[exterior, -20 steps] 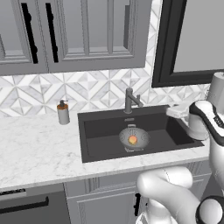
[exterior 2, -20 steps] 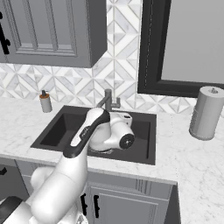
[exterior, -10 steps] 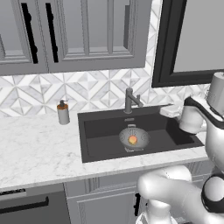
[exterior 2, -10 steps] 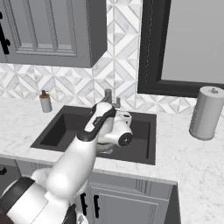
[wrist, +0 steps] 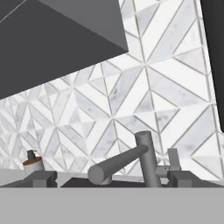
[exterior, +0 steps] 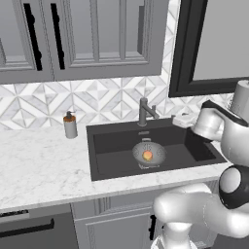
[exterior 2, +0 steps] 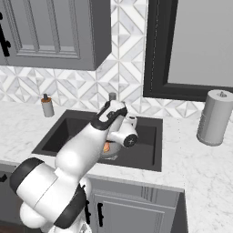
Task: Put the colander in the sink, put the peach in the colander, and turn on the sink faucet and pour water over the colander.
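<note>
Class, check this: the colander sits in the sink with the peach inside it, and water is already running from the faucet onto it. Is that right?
Not quite. The colander does sit in the sink with the peach inside, but no water is running: the left base view shows no stream from the faucet, which is not yet on.

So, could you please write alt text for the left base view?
A peach sits in a grey colander in the dark sink, below the dry faucet. A soap bottle stands on the marble counter.

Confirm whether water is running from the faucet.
No. The sink faucet spout shows no stream above the colander holding the peach.
</note>
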